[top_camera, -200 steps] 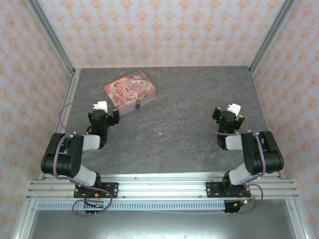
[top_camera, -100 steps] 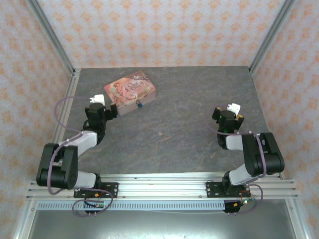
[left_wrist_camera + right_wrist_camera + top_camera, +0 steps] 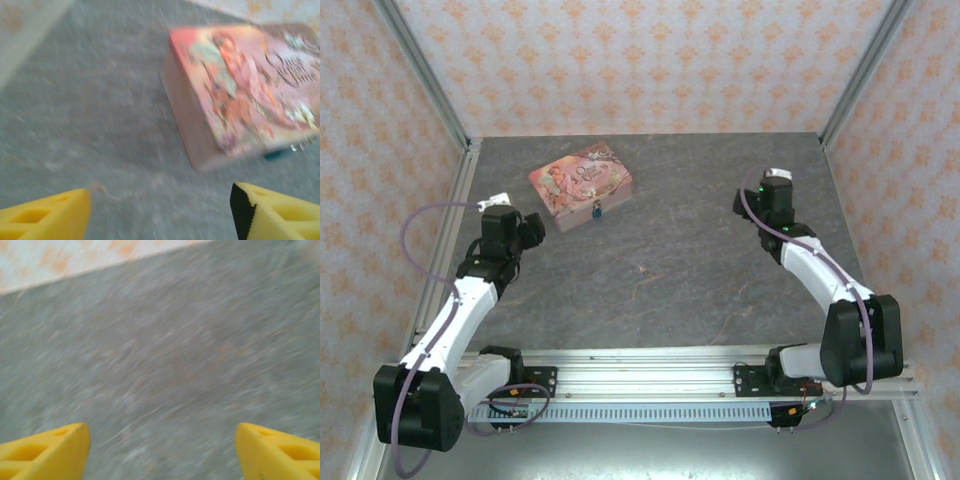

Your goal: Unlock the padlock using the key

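Top external: the pink tin sits at the far left of the grey table. The teal padlock hangs on its near side. The key (a tiny pale sliver) lies well apart, mid-table.

Left wrist: the left gripper has its yellow jaws apart, nothing between them. The tin is ahead to the right, with the padlock blurred at its lower edge.

Right wrist: the right gripper has its jaws apart over blurred table.

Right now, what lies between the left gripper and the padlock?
Left wrist view: bare grey table from the left gripper to the padlock; the pink tin's near corner borders that stretch.
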Controlling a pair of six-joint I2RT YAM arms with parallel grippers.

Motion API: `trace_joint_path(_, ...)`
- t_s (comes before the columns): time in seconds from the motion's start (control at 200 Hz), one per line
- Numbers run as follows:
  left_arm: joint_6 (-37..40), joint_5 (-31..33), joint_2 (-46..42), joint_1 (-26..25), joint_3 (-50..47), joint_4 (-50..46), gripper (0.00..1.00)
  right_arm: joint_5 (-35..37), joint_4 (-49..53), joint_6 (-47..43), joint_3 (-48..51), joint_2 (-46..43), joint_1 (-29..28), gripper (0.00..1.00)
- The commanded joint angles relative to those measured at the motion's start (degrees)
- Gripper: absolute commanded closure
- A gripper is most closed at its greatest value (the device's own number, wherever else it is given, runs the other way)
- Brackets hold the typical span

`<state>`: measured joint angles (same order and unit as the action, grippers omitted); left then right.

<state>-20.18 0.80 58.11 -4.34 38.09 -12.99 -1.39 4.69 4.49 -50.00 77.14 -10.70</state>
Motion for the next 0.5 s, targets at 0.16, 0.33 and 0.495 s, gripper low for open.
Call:
trace_joint_path(0.16,-26.37,-3.49,1.39,-21.10,-7.33,-0.28,0.31,-11.39,15.20,6.39,-5.90,10.42,-15.60,0.41)
trace_joint_path(0.33,-32.28,-2.15,10.87,-31.32,-4.34,4.55,0.34,-18.12,10.47,12.92,-6.10,14.70,-19.00,0.55)
trace_joint_path(0.495,-37.20,-5.20,21.39,-35.48,-1.19,12.56,0.43,-18.84,10.52,14.17,-7.72,18.46,-22.14,0.62)
